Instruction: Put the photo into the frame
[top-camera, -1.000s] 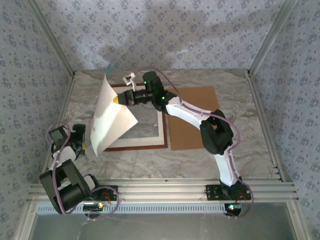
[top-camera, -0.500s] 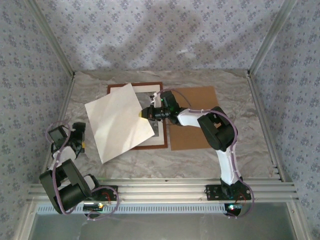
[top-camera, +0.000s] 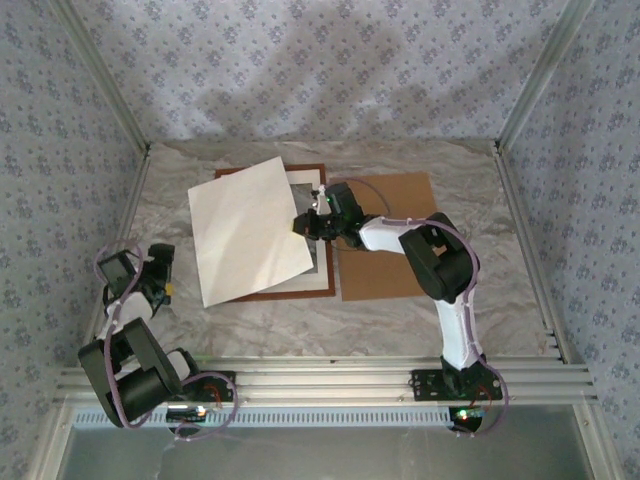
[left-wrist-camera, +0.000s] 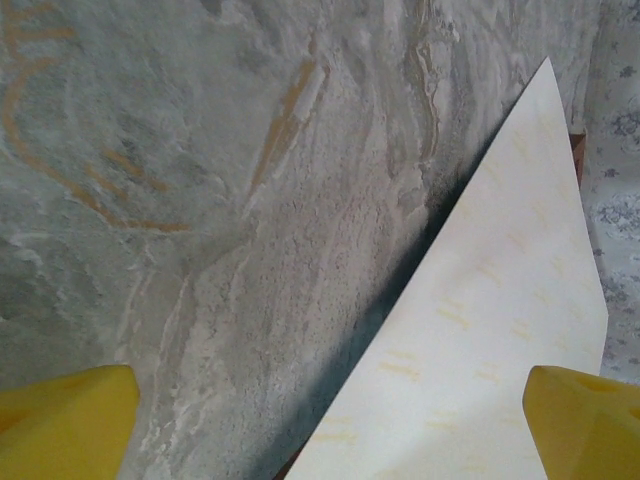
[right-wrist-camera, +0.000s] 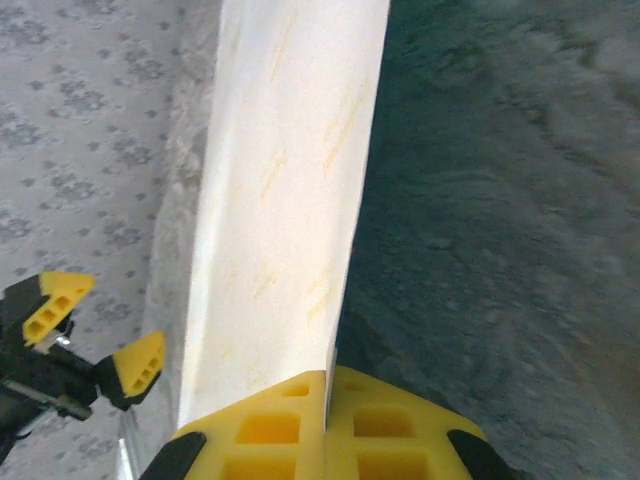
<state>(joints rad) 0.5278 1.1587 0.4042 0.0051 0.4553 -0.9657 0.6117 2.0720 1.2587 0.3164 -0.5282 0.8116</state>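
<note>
Marbled worktop (top-camera: 420, 320) between patterned walls: my right end effector (top-camera: 303, 222) grips the photo (top-camera: 250, 230) over the frame (top-camera: 290, 293).
My right end effector is clenched on the photo's right edge. The print's pale blank back faces up, and it sits skewed across the frame, covering most of it, with its left side jutting past the frame over bare worktop. In my left wrist view a shadow lies under that edge, so it is lifted off the surface. A brown backing board (top-camera: 400, 195) lies just right of the frame. My left end effector (top-camera: 163, 283) hangs released, jaws wide, near the worktop's left edge, apart from the photo.
</note>
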